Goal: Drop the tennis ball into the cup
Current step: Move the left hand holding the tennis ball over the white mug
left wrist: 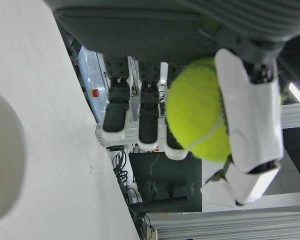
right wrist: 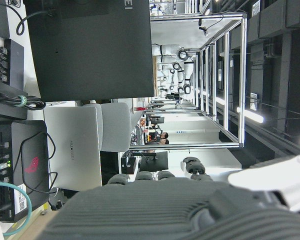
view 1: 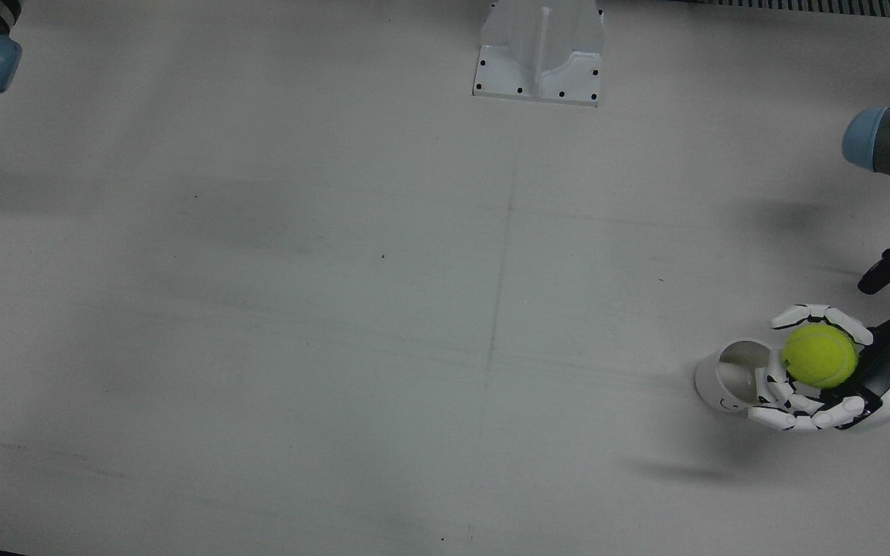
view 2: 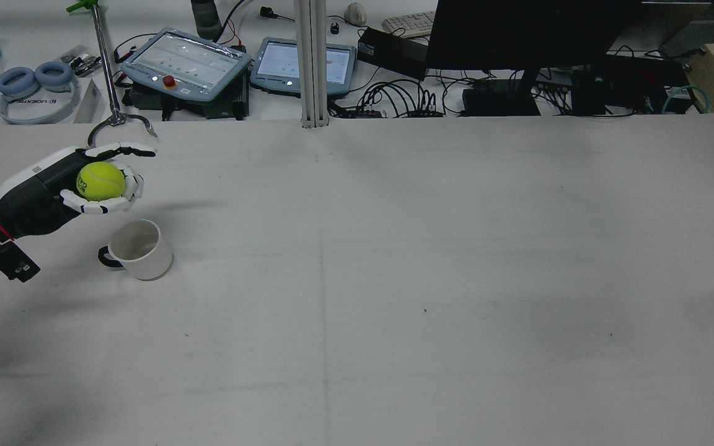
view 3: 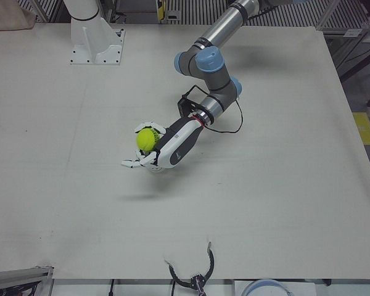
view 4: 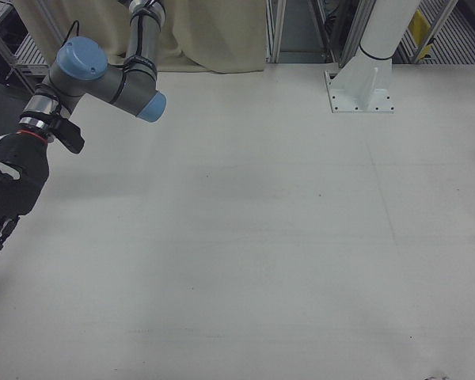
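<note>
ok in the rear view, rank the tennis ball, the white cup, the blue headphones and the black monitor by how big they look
1. black monitor, largest by far, though cut off at the top edge
2. blue headphones
3. white cup
4. tennis ball, smallest, held in the left hand

The headphones lie farther from the camera, so their true size against the cup is unsure.

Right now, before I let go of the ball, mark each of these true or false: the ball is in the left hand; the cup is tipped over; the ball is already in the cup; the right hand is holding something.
1. The left hand holds the yellow-green tennis ball. True.
2. The white cup lies tipped over. False: it stands upright, mouth open upward.
3. The ball is already inside the cup. False: it is in the hand, above the table near the cup.
4. The right hand holds something. False: nothing shows in it, fingers apart.
</note>
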Motion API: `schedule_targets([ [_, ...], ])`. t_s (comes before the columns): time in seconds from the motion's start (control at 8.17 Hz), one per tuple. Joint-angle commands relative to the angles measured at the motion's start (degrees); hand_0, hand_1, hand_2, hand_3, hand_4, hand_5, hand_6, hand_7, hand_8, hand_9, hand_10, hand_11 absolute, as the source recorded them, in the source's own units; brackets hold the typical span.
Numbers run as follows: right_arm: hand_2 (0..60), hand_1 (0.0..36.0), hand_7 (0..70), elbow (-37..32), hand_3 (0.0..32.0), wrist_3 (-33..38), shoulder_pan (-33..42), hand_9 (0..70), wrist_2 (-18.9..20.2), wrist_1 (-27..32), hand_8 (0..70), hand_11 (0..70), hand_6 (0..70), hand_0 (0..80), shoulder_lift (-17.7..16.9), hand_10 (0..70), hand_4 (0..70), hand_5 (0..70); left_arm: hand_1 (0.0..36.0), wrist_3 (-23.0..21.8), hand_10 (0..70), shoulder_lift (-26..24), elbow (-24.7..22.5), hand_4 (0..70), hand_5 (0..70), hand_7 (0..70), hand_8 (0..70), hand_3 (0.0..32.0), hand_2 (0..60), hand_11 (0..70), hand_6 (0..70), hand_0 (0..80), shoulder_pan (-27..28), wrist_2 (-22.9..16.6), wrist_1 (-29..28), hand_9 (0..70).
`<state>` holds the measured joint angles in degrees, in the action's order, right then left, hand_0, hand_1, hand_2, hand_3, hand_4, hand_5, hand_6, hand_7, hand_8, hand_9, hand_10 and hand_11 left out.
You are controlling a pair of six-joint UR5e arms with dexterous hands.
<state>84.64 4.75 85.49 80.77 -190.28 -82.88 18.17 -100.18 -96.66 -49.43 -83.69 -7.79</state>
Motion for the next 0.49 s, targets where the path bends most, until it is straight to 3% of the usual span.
schedule_targets([
  [0.0,0.0,0.0,0.0,0.09,0.0,0.00,-0.06,0.0,0.00,0.00,0.0,0.0,0.0,0.0,0.09,0.0,0.0,0.0,22.0,1.69,40.9,-0.01,1.73,20.1,22.0,55.7,42.1,0.0,34.2,58.8,68.7,55.1,1.78,0.20,-1.44,48.6],
  [0.37,0.0,0.0,0.0,0.09,0.0,0.00,0.03,0.0,0.00,0.00,0.0,0.0,0.0,0.0,0.09,0.0,0.0,0.0,21.9,1.78,39.9,-0.28,3.75,20.6,21.8,54.3,41.5,0.0,34.3,57.4,68.4,55.0,6.35,3.19,-1.44,47.7],
])
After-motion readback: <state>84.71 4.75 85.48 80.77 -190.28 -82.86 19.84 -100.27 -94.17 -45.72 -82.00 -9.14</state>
